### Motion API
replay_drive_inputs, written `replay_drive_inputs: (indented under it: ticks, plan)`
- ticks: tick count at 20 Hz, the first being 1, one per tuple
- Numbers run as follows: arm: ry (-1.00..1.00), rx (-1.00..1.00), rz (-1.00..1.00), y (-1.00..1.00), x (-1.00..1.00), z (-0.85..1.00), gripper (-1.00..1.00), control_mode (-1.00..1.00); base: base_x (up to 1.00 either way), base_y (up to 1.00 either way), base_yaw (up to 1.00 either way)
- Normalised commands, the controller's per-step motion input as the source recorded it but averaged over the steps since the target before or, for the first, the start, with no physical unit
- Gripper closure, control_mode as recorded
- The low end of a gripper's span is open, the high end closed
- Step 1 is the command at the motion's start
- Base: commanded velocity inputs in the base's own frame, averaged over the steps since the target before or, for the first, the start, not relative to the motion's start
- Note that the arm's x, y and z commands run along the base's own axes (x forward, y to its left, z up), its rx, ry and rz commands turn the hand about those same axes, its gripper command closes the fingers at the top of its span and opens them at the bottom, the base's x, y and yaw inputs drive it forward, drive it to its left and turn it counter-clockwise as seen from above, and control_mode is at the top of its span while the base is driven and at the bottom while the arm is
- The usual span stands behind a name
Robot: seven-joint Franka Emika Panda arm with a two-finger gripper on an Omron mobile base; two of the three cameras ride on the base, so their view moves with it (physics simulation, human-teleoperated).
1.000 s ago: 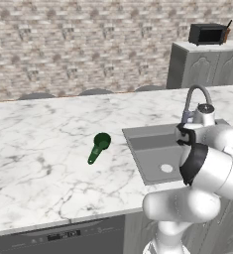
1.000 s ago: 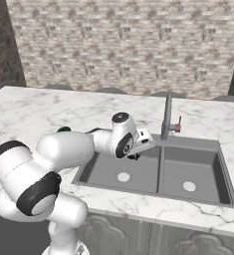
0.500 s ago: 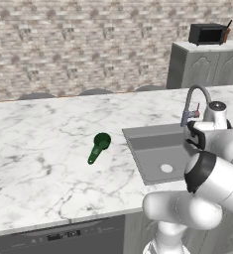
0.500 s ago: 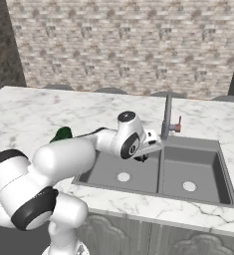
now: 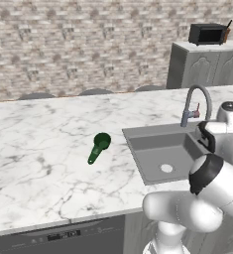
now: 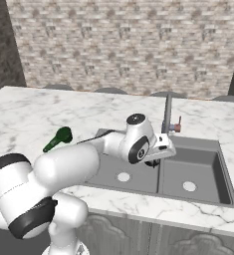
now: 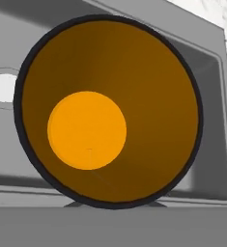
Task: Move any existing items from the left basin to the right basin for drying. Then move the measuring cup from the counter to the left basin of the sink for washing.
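From my hand camera the orange-yellow thing (image 7: 107,111) sits right in front of the lens: a round, bowl-like shape with a thin black rim, darker orange walls and a bright orange disc at its bottom. It hides the fingers, so I cannot tell whether the claw is apart or clamped on it. Behind it I see grey sink floor, with a pale drain (image 7: 1,87) peeking out at the left edge of that view.

In the right base view my claw (image 6: 152,161) hangs under the white wrist, just above the low divider (image 6: 160,177) between the two halves of the sink. The left basin (image 6: 108,167) lies on one side of it with its pale drain (image 6: 123,177), and the right basin (image 6: 203,169) on the other with its own drain (image 6: 189,186). The tall grey faucet (image 6: 167,113) stands at the back rim just behind the wrist.

The measuring cup (image 5: 98,147) lies flat on the bench (image 5: 38,149), dark green, well apart from the sink on its left side, bowl toward the brick wall (image 5: 78,44) and handle pointing back toward me. I see it in the right base view too (image 6: 58,138), beyond my arm.
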Motion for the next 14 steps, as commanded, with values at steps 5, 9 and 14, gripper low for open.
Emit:
replay_drive_inputs:
  ticks: [5,9,14]
  plan:
    - [0.02,0.0,-0.13,-0.45,-0.01,0.0,1.0,-1.0,0.0,0.0,0.0]
    - [0.01,0.0,-0.09,-0.39,0.0,-0.01,1.0,-1.0,0.0,0.0,0.0]
    - [0.0,0.0,-0.04,-0.32,0.0,-0.12,1.0,-1.0,0.0,0.0,0.0]
